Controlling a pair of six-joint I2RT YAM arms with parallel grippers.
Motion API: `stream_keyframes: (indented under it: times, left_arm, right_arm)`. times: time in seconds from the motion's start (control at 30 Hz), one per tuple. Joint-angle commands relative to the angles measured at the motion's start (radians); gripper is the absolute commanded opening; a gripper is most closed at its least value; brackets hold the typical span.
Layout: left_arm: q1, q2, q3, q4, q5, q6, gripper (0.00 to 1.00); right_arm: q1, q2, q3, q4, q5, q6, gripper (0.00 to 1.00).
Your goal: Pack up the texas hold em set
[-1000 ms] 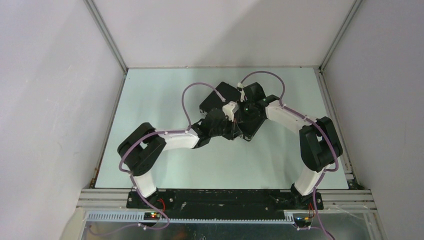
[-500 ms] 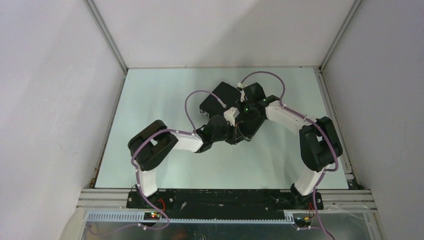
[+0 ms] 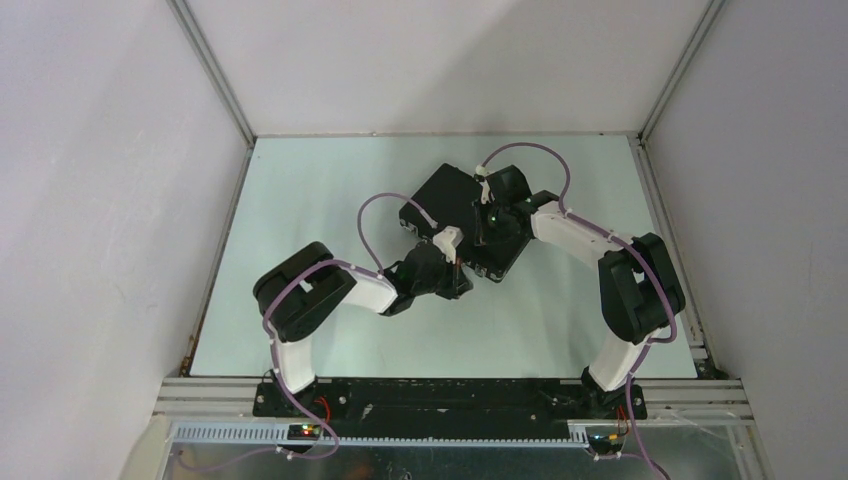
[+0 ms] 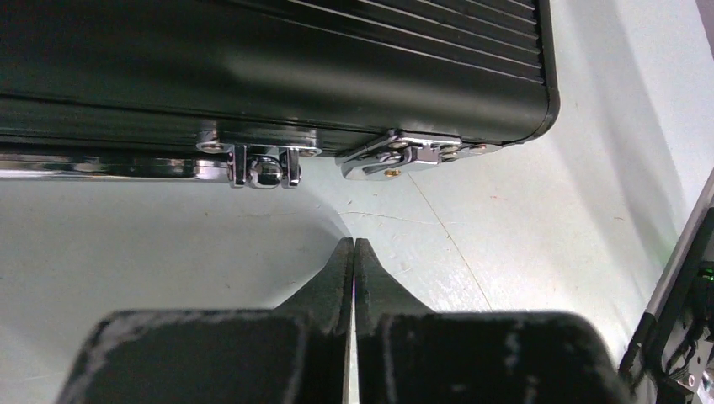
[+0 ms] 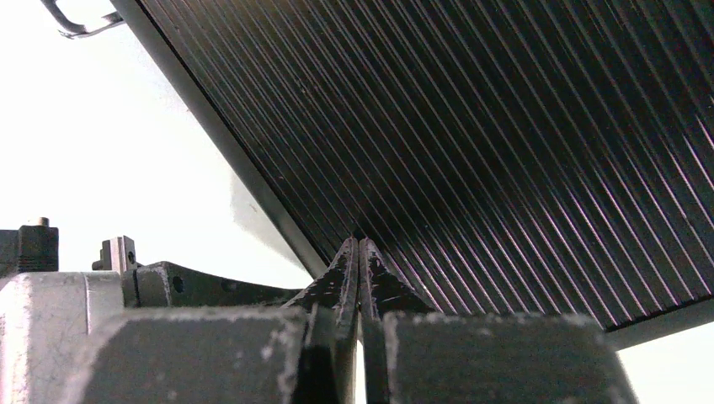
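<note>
- left wrist: your left gripper [image 4: 354, 246] has its fingers closed on nothing, just short of the briefcase [image 4: 278, 59] latch [image 4: 402, 156].
- your right gripper [image 5: 359, 244] — fingers pressed together, empty — has its tips at the ribbed lid [image 5: 505, 143].

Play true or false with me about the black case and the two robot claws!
1. The briefcase is closed. True.
2. The left gripper is wide open. False: its fingers are shut together.
3. The right gripper is over the ribbed lid. True.
4. The left gripper holds the silver latch. False: it is apart from the latch, with bare table between them.
</note>
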Motion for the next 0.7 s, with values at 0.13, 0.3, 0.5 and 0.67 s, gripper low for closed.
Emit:
stream_keyframes:
  times: [0.13,0.3,0.5,0.67]
  left_arm:
    - [0.009,-0.117,-0.056,-0.037,-0.082,0.022,0.0]
    - [0.04,-0.299,-0.091,-0.171,-0.194,0.063,0.0]
    - [0.184,-0.447,-0.109,-0.272,-0.184,0.089,0.0]
    - [0.274,-0.406,0.0,-0.385,-0.177,0.091,0.0]
  right_arm:
    - [0.029,-0.017,-0.041,-0.088,0.064,-0.002,0.0]
    - [0.068,-0.065,-0.041,-0.07,0.111,-0.015,0.0]
    - [0.083,-0.022,0.038,-0.063,0.091,-0.013,0.0]
    - [0.085,0.086,0.148,-0.053,0.094,-0.023,0.0]
